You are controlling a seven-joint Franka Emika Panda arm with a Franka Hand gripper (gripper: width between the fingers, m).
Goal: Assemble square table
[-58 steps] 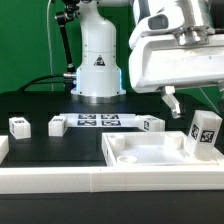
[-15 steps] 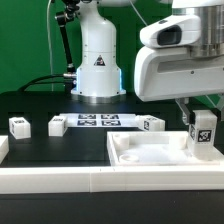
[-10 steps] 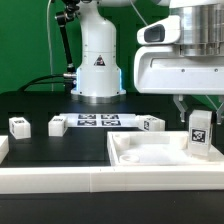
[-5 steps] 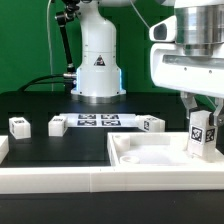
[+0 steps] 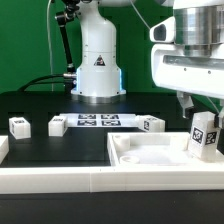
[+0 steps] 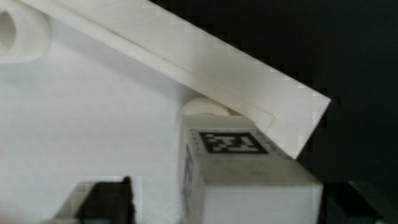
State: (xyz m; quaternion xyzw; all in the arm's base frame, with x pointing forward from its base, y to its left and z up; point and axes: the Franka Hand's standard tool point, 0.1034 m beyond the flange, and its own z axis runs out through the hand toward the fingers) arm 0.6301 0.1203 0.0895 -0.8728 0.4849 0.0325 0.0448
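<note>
The white square table slab (image 5: 150, 155) lies in the exterior view's front right. One white tagged leg block (image 5: 204, 133) stands on its right corner, leaning slightly. My gripper (image 5: 204, 108) hangs right above this leg, open, with a finger on either side of its top. In the wrist view the leg (image 6: 240, 165) sits between my dark fingers (image 6: 107, 200), with a gap beside it, on the slab (image 6: 89, 120). My gripper (image 6: 246, 205) holds nothing. Three more leg blocks (image 5: 19, 125), (image 5: 57, 125), (image 5: 152, 124) lie on the black table.
The marker board (image 5: 97, 121) lies flat in front of the robot's white base (image 5: 98, 60). A long white rail (image 5: 90, 185) runs along the front edge. A white piece (image 5: 3, 148) shows at the exterior view's left edge.
My gripper has turned, lowered a little and settled over the leg on the slab. The leg has moved slightly right and now leans a little.
</note>
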